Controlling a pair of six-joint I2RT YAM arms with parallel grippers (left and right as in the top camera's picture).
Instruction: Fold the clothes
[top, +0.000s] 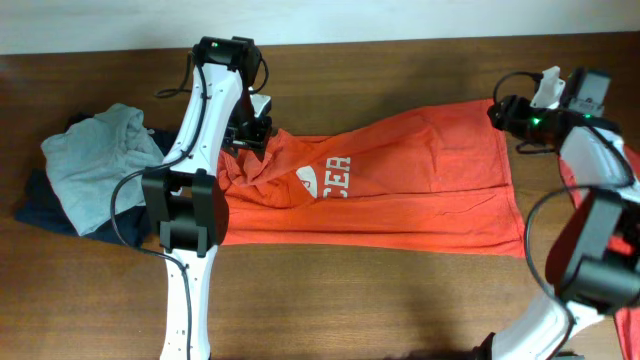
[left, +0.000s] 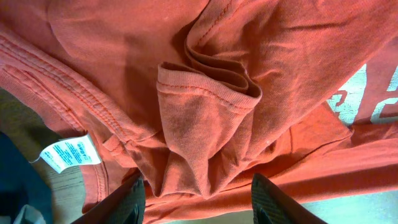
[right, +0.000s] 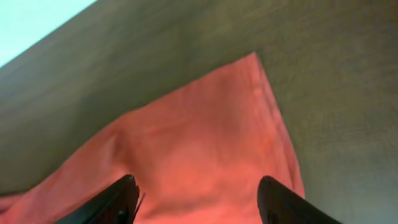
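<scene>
- Grey-blue garment (top: 100, 160) lies crumpled at the left end of the surface (top: 350, 300), on top of a dark navy garment (top: 40, 205).
- Left gripper (left: 198, 186): jaws wide, clamping nothing, just above a bunched sleeve (left: 202, 118) of the orange T-shirt (top: 420, 190).
- The orange T-shirt lies spread across the middle, white lettering (top: 335, 177) facing up.
- Right gripper (right: 198, 180): jaws wide and empty, over the shirt's far right corner (right: 255, 68).

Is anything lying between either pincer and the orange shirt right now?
Nothing visible. The left pincer hangs open directly over the bunched sleeve of the orange shirt, and the right pincer is open over its corner, with only cloth below the fingers.
</scene>
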